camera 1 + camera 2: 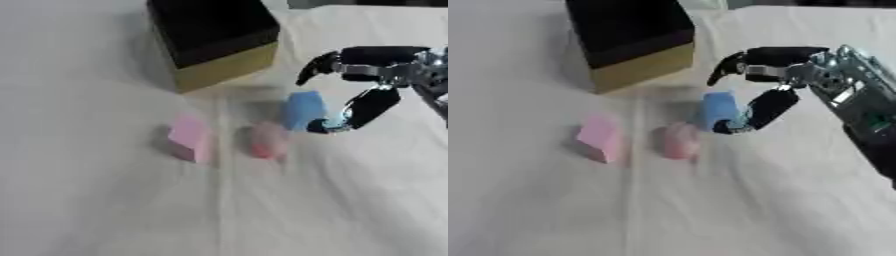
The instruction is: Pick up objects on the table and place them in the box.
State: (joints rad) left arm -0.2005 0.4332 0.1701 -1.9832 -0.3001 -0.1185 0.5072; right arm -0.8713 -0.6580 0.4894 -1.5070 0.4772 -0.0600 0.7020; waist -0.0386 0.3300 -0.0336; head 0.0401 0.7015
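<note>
Reaching in from the right edge of the frame, the right robot hand (756,95) has its fingers spread apart and bent, one fingertip in front of the blue object (718,109) without closing round it. Beneath everything lies the white-covered tabletop (105,210), and at the upper middle stands the box (214,42), black above and yellow-tan below. Centre frame, the blue object stands just beside a pinkish-red rounded object (267,140), with a pink block (189,138) left of it.
</note>
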